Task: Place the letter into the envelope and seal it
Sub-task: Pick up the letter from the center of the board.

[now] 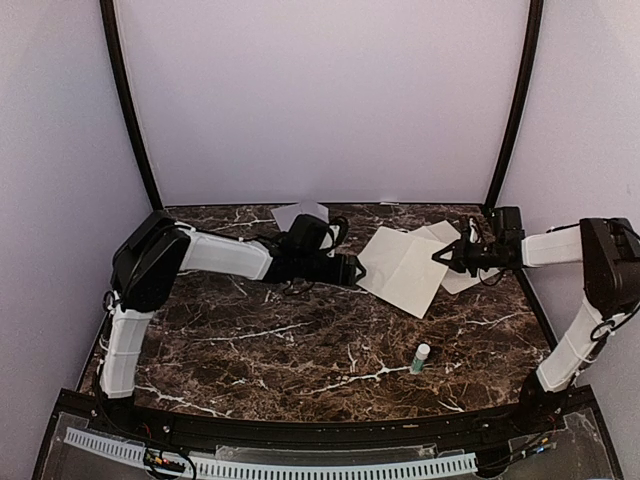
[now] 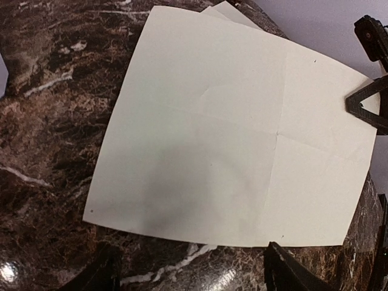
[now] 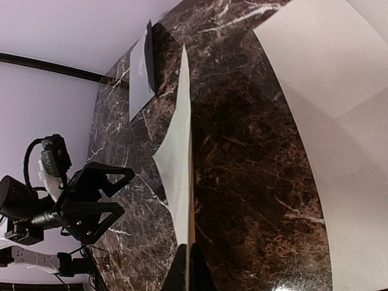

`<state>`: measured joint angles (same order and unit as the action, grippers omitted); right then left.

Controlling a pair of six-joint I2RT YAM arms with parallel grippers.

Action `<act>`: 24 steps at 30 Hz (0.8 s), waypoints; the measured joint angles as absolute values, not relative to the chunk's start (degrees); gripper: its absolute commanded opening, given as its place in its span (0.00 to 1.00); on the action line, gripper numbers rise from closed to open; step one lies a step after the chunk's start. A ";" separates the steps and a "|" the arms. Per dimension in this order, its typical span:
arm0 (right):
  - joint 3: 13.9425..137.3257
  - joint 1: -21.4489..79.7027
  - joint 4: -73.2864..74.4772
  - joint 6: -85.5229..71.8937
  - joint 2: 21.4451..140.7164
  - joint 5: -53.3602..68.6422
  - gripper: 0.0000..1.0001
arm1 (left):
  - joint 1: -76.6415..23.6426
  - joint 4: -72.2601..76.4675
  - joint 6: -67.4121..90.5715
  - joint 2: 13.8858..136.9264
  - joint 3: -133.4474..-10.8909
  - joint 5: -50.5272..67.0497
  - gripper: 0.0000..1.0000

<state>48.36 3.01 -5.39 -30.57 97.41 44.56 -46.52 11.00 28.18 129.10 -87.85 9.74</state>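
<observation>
White-shelled arms, bulky black joints

the left arm hides part of the envelope. another sheet lies partly under the letter. the little bottle is too small to read.

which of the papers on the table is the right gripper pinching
The letter, the big cream creased sheet: the right gripper is shut on its edge. The second pale sheet lies partly under it, and the grey envelope sits untouched at the back.
</observation>
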 measured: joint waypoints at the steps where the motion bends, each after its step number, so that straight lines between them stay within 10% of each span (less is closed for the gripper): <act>1: 48.36 3.01 -4.86 -30.92 95.09 44.36 0.00 | -46.52 10.15 27.00 127.90 -87.85 9.06 0.81; 24: 54.85 34.20 6.61 -49.69 67.29 15.70 0.00 | -67.26 2.22 17.80 87.48 -72.77 -10.83 0.86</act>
<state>54.85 34.20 6.61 -49.69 67.29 15.70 -67.26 2.22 17.80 87.48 -72.77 -10.83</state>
